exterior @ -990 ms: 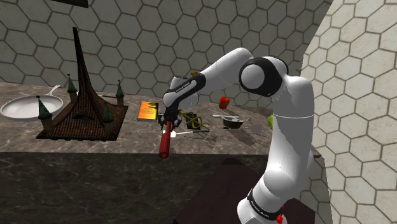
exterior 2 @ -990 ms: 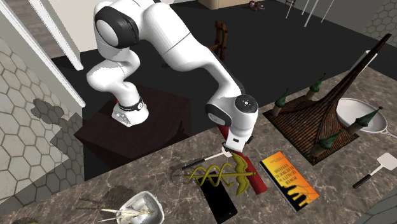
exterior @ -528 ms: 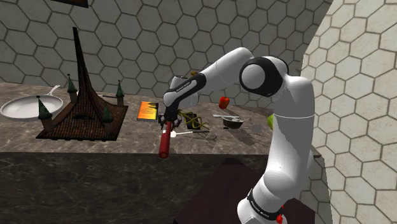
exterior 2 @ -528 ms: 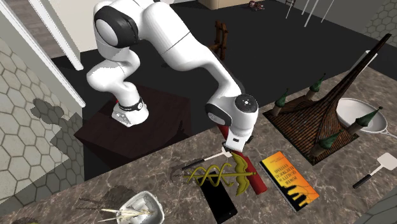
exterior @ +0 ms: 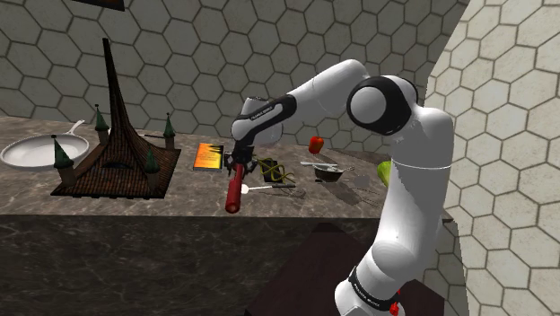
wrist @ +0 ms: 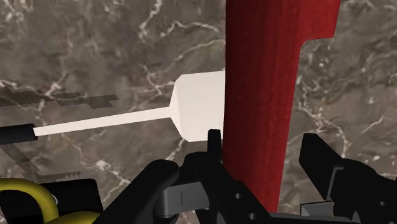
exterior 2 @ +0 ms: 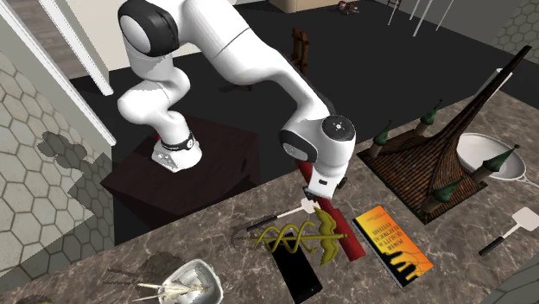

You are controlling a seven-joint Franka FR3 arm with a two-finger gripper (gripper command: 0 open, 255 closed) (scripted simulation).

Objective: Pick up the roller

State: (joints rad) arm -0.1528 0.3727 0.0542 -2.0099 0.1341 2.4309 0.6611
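Your gripper [exterior: 237, 167] [exterior 2: 321, 197] [wrist: 263, 137] is closed narrowly on the red roller [exterior: 233, 193] [exterior 2: 347, 242] [wrist: 257, 83]. In the wrist view you see the roller's thinner part running up between the two black fingers, one fingertip [wrist: 215, 137] pressed to its side and the other close against the far side. In the shoulder view the roller hangs tilted below the hand, its lower end toward the counter's front edge. You cannot tell whether that end is clear of the surface.

Everything sits on a dark veined marble counter [exterior: 135, 202] [exterior 2: 216, 250] [wrist: 95, 51]. Your white arm [exterior: 395, 162] [exterior 2: 250, 60] reaches over it from the stand.

At the shoulder view's left stands a tall dark tower model [exterior: 112, 135] [exterior 2: 458, 147] on a square base with small spired cones. A white frying pan [exterior: 36, 151] lies just beyond it.

An orange-covered book [exterior: 208, 156] [exterior 2: 393, 242] lies flat between the tower and the roller, just beside the roller. In the second exterior view a black flat slab [exterior 2: 298, 275] lies beside the book. A yellow-green winged ornament [exterior 2: 298, 235] [exterior: 269, 168] [wrist: 25, 197] overlaps both the slab's end and the roller.

A bowl [exterior: 330, 171] [exterior 2: 186, 281] holding thin utensils sits farther along, well apart from the hand.

A white spatula [wrist: 197, 105] [exterior 2: 289, 212] [exterior: 260, 188] lies on the marble with its head tucked just behind the roller.

A small red object [exterior: 316, 144] sits behind the bowl.
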